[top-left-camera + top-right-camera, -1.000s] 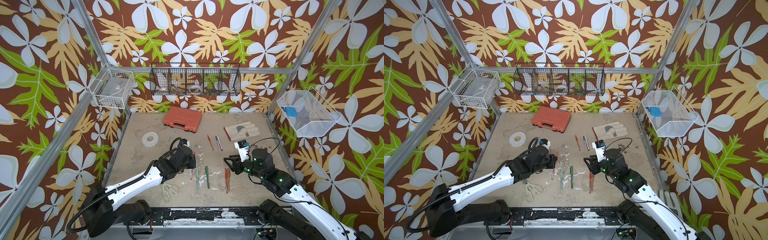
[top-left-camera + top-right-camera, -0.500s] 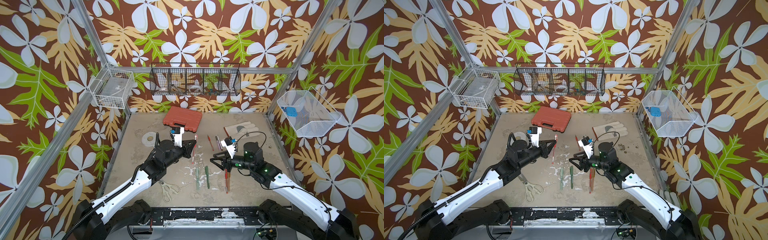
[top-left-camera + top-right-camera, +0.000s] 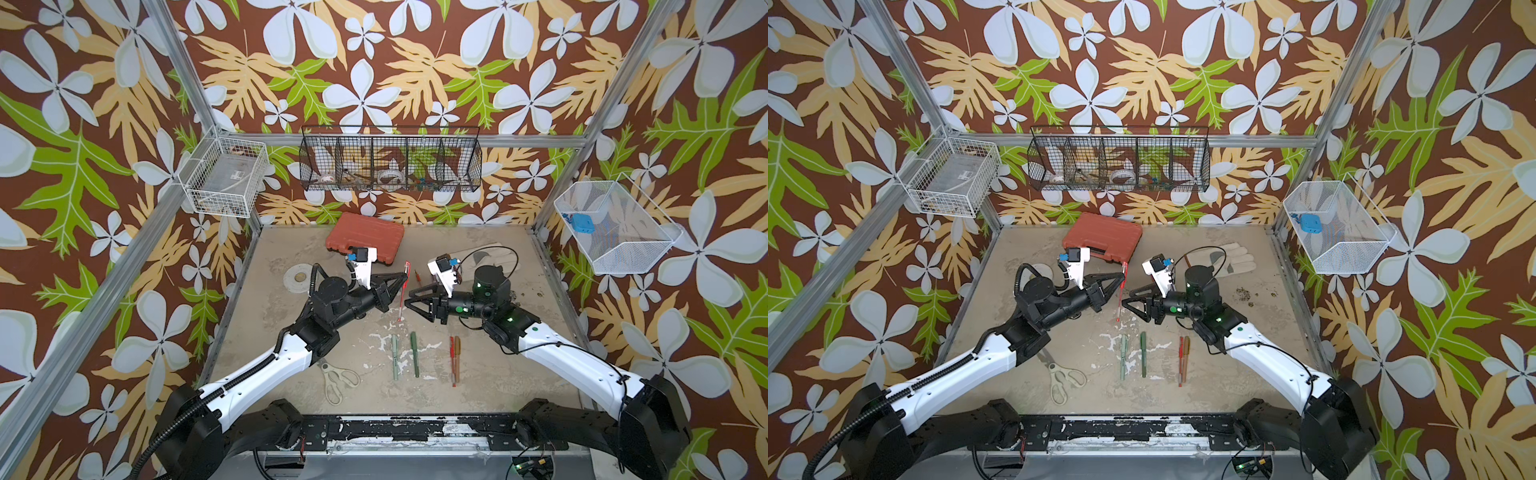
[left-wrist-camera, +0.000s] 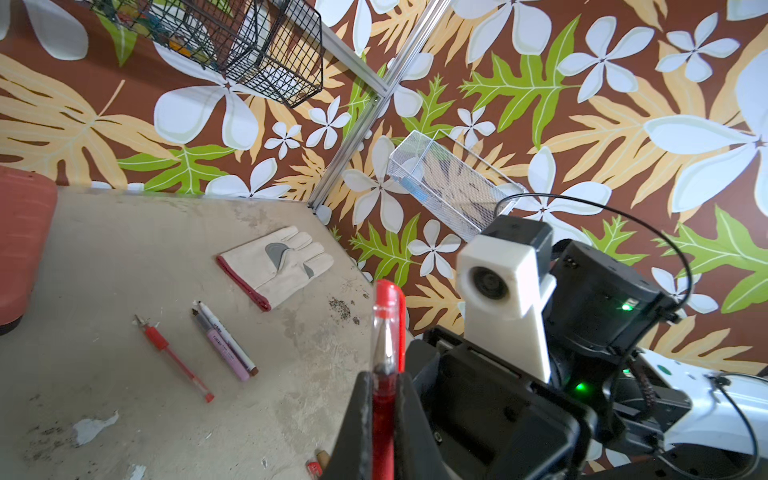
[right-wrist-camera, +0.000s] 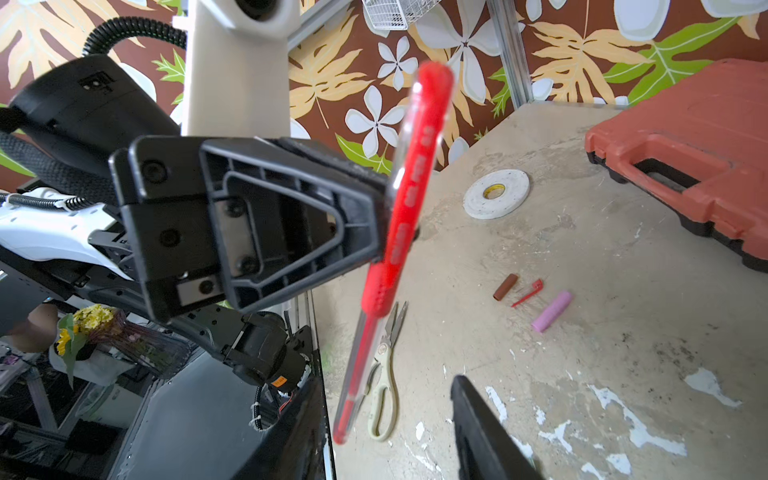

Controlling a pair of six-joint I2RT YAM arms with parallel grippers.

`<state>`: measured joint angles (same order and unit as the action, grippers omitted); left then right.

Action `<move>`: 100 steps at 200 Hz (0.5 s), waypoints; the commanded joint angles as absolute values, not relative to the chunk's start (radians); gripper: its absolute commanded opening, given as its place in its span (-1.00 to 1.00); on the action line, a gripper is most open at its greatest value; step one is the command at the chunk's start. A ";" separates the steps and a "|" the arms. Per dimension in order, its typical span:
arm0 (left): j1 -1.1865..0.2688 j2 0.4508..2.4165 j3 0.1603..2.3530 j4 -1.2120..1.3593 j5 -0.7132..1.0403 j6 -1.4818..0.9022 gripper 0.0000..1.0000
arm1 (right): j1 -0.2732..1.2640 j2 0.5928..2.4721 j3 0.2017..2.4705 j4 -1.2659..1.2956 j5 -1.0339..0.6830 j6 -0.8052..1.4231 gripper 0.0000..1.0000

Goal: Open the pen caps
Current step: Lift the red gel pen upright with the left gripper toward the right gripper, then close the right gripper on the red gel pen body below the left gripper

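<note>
red pen (image 3: 401,301) lifted, right gripper (image 3: 408,302) nearer

One red cap (image 4: 388,316) is seen still seated on the top end of the raised red pen (image 3: 403,291). Three are lying loose and flat on the table (image 3: 498,390): a brown cap (image 5: 505,286), a clipped red cap (image 5: 528,292) just beside it, and a pink cap (image 5: 552,311) nearby. Toward the front edge, a pale green cap (image 3: 394,343) and a dark green cap (image 3: 413,340) are still fitted on their pens.

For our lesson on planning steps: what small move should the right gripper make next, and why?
Likely advance the open right gripper onto the barrel and close: the left gripper holds the red pen roughly upright, barrel free below the grip.
</note>
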<state>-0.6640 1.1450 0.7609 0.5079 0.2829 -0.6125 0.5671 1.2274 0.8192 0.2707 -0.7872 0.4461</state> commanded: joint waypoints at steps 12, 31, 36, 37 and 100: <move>-0.663 1.156 0.778 0.581 0.321 -0.640 -1.00 | 0.568 1.253 0.821 0.373 -0.841 0.490 -0.11; -0.663 1.163 0.773 0.595 0.323 -0.644 -1.00 | 0.567 1.260 0.812 0.417 -0.862 0.511 -0.28; -0.663 1.163 0.771 0.601 0.322 -0.646 -1.00 | 0.567 1.262 0.810 0.429 -0.868 0.517 -0.33; -0.663 1.164 0.770 0.603 0.322 -0.646 -1.00 | 0.567 1.261 0.810 0.432 -0.868 0.518 -0.34; -0.663 1.149 0.721 0.687 0.314 -0.675 -1.00 | 0.568 1.247 0.783 0.491 -0.882 0.529 -0.79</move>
<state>-0.6640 1.1545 0.7311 0.6121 0.3000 -0.6548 0.5678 1.2549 0.7856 0.4377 -0.8715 0.5240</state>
